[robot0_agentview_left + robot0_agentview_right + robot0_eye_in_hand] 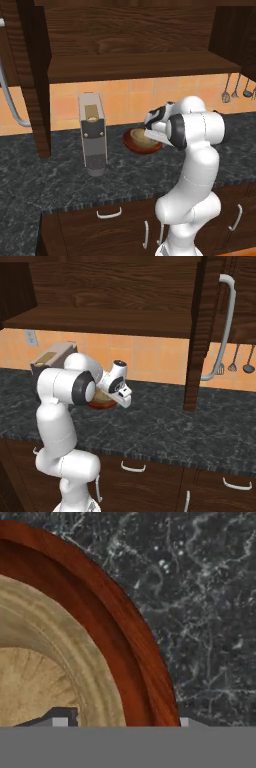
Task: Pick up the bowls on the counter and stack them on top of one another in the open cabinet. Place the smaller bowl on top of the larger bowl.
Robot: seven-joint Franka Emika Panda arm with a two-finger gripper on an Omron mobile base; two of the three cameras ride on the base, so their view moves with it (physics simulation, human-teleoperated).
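The small tan bowl (140, 136) sits inside the wide reddish-brown bowl (133, 145), both resting on the dark marbled counter (60, 180) below the open cabinet's wood shelf (140, 65). My gripper (150, 131) hangs low over the right side of the two bowls. In the hand view the gripper (123, 721) is open. One fingertip (60, 719) is over the tan bowl (45, 657). The other fingertip (187, 722) is outside the red bowl's rim (135, 637), over the counter (210, 612). From the right, my arm partly hides the bowls (100, 404).
A tall grey appliance (92, 135) stands on the counter just left of the bowls. An open cabinet door hangs at the left, and an open door with a white handle (227, 321) hangs at the right. Utensils (235, 90) hang on the tiled wall.
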